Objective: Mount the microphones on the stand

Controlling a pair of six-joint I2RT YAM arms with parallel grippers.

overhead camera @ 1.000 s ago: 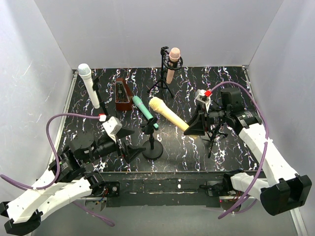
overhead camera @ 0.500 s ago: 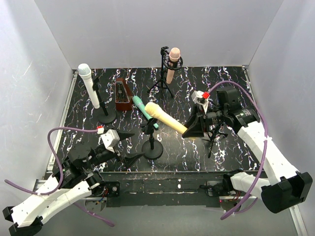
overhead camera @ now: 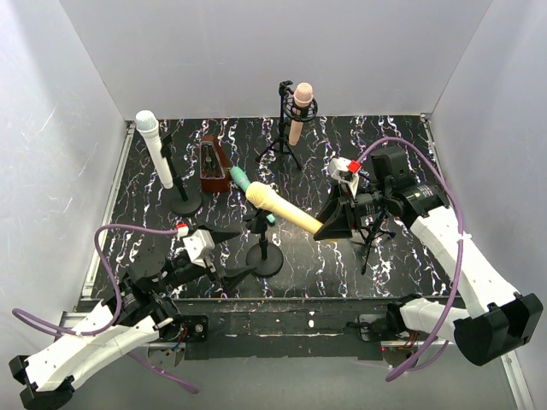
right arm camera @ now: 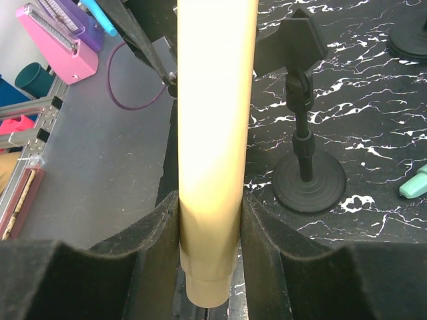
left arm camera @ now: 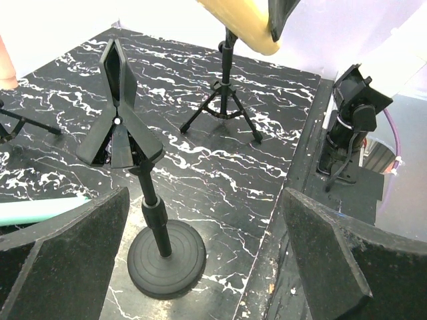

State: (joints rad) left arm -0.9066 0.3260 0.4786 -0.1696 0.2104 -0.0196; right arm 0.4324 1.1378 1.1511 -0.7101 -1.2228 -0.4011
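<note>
Yellow microphone: airborne, tilted, head near round-base stand. Right gripper clenched on tail end. Left gripper spread wide, empty. Body judged rigid, light, smooth, likely slippery; grip barrel, not head.

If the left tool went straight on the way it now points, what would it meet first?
Most likely the round-base microphone stand: its empty clip stands right ahead of the open left tool, slightly left of centre. Depth is unclear; the tripod stand lies farther behind.
</note>
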